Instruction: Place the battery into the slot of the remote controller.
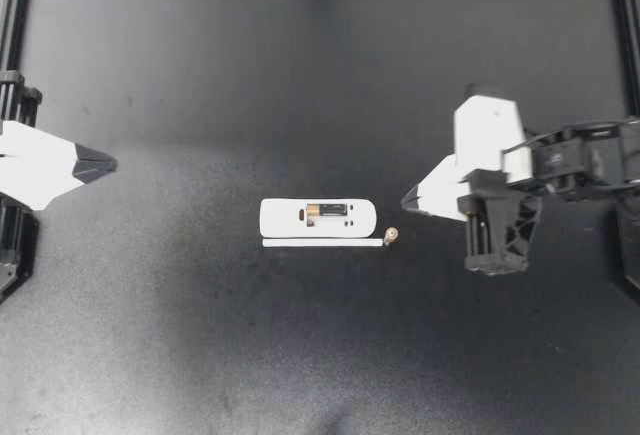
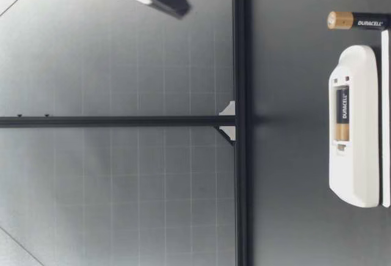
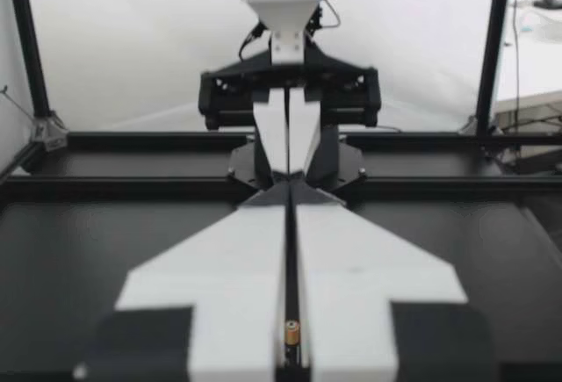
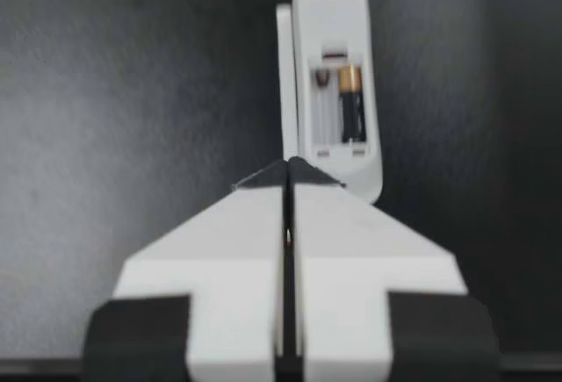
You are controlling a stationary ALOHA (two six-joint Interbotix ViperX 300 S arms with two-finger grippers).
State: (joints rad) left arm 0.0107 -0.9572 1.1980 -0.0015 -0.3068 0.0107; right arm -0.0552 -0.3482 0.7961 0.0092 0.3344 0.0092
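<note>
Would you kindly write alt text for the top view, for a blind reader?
A white remote controller lies on the black table, its slot open with one battery inside; a second battery lies loose at its end. Shut jaws of my right arm point at that end.

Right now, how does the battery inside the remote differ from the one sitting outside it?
The seated battery lies flat in the slot of the remote. The loose battery rests on the table, just off one end of the remote. The seated battery runs along the remote's length, while the loose battery stands on end, gold tip up. Both have a black body with a gold end and look the same size.
</note>
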